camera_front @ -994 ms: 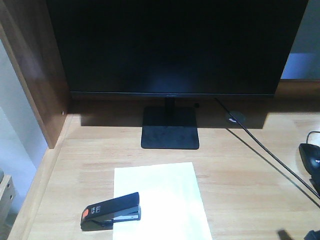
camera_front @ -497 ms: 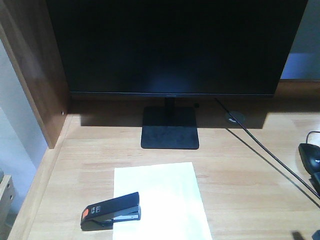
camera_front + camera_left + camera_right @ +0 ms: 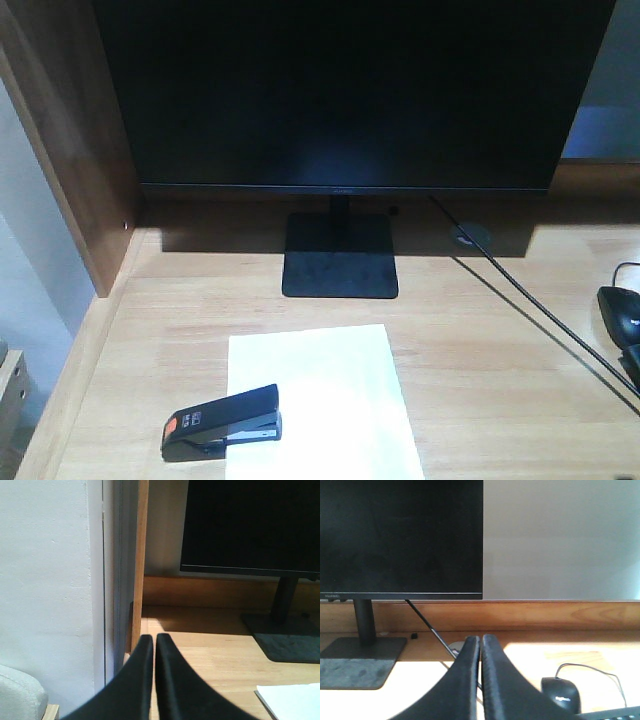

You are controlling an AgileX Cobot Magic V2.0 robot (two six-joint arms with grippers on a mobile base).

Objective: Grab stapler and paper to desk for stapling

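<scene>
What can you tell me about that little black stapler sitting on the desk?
The stapler is small and black, apparently plastic, with an orange tab at its left end and a small white label on top. It looks closed and lies flat, long side running left to right and rising slightly toward the right. Its right end overlaps the left edge of the white paper, while the rest sits on the light wood desk, near the front. Nothing grips it; no gripper is near it in the front view.

On the desk surface (image 3: 480,340), the paper (image 3: 320,410) lies in front of the monitor stand (image 3: 340,256), the stapler (image 3: 222,422) overlapping its left edge, with the mouse (image 3: 620,312) far right and the side panel (image 3: 70,150) left.
</scene>
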